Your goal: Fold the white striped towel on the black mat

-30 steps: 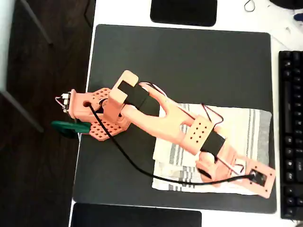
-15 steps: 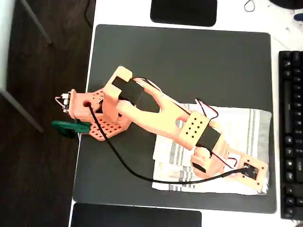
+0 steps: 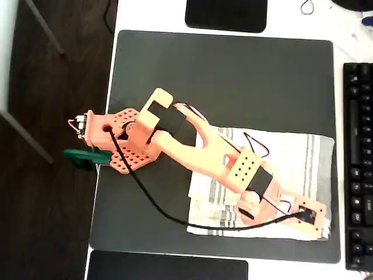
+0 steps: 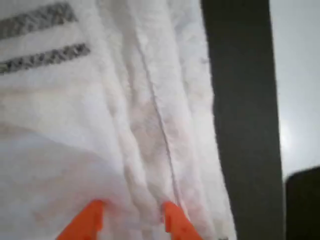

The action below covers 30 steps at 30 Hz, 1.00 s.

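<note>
The white striped towel (image 3: 297,157) lies rumpled on the lower right part of the black mat (image 3: 233,76), with grey stripes at its left and right ends. My orange arm reaches from the mat's left edge across the towel. My gripper (image 3: 315,224) is down at the towel's lower edge, near the middle. In the wrist view the gripper (image 4: 132,220) stands open, its two orange fingertips (image 4: 92,217) pressed onto the towel (image 4: 125,100) with a raised ridge of cloth between them. The hemmed edge runs beside a strip of mat (image 4: 240,100).
A black keyboard (image 3: 358,163) lies right of the mat. Glossy black slabs sit at the top (image 3: 226,14) and bottom (image 3: 169,268). A green clamp (image 3: 84,156) holds the arm's base at the table's left edge. White tabletop (image 4: 295,75) lies beyond the mat.
The gripper pulled back a little and came down onto the towel's lower edge, near the middle. The towel has hardly moved.
</note>
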Tool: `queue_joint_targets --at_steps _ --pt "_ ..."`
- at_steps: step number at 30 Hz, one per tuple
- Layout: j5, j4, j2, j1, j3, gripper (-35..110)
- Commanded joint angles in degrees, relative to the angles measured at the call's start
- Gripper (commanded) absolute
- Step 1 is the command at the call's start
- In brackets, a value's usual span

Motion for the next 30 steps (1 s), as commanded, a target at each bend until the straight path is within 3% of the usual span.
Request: queue_joint_targets --at_steps 1,6,20,30 --pt "1.05 -1.23 0.18 -1.67 0.00 10" --pt "4.13 -0.44 0.44 -3.96 -0.70 0" --pt "2.99 19.25 5.27 -0.97 -18.46 0" --pt "-3.52 15.73 2.02 4.66 -17.58 0"
